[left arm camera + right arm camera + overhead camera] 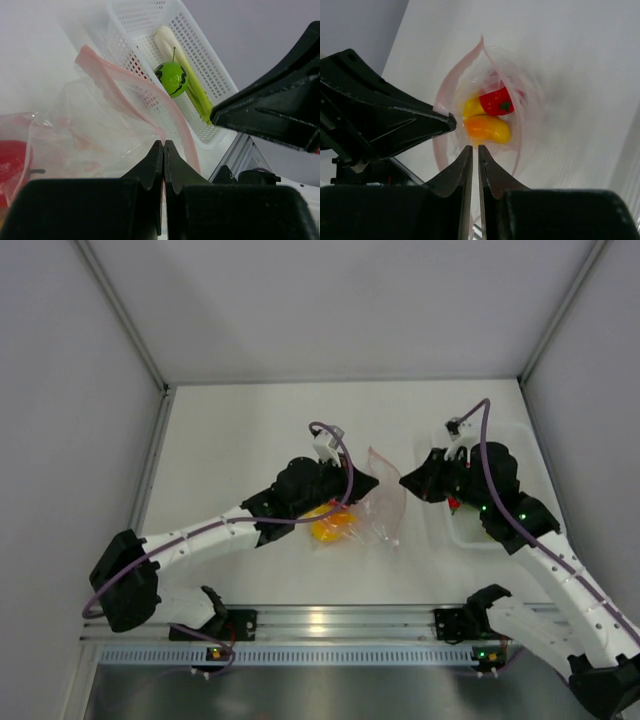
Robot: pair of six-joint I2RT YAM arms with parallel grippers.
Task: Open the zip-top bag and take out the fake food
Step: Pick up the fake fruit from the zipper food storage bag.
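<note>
The zip-top bag (383, 502) lies mid-table with its mouth held open toward the right. My left gripper (164, 142) is shut on the bag's pink zip strip (120, 75), pinching one lip. Inside the bag (525, 95) lie fake food pieces: a red pepper (497, 101), a yellow piece (472, 106) and an orange piece (487, 128). My right gripper (475, 147) hovers just in front of the bag's mouth, its jaws nearly together with nothing between them. A green ball (171, 78) and a pale leek stalk (187, 75) rest in the tray.
A white perforated tray (508, 432) sits at the right, partly under the right arm, close to the right wall. The two gripper tips (388, 480) stand close together over the bag. Walls bound the table on the left, back and right.
</note>
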